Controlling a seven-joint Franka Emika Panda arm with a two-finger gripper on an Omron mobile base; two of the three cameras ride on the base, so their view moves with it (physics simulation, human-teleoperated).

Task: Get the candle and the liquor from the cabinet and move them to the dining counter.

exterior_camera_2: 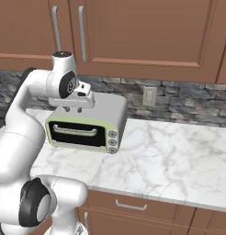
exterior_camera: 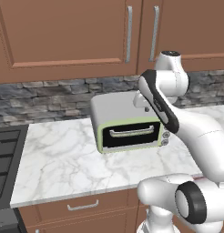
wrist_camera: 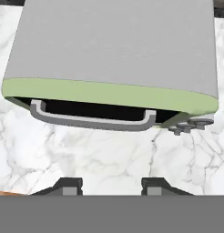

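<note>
The brown wooden cabinet hangs above the worktop with its panelled doors shut and its silver bar handles side by side. The candle and the liquor are hidden. The dining counter is out of view. My gripper points down over the front of a toaster oven, well below the cabinet doors. Its jaws stand apart with nothing between them, and the two dark fingertips rise at the bottom of the hand view.
A grey and pale-green toaster oven stands on the marble worktop against a stone backsplash. A black stove borders the worktop's left end. Brown drawers run below.
</note>
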